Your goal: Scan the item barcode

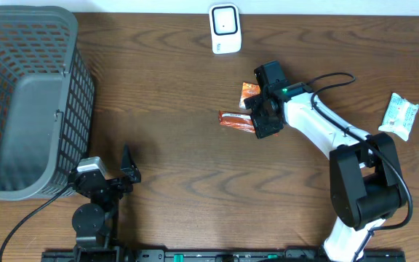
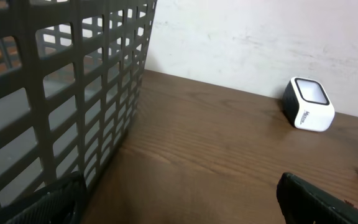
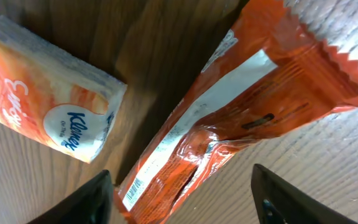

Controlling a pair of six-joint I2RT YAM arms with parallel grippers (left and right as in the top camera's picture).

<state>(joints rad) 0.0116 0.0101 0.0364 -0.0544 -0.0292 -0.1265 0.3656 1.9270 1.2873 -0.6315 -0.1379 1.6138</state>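
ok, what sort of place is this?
Probably a mock shop checkout: a white box-shaped barcode scanner, a grey plastic mesh basket, and an orange foil snack wrapper on a brown wooden table.

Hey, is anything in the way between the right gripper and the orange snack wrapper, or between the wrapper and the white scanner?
Nothing visible. The right gripper straddles the orange wrapper directly. The Kleenex pack lies beside the wrapper, just off the line to the scanner; the table between is bare.
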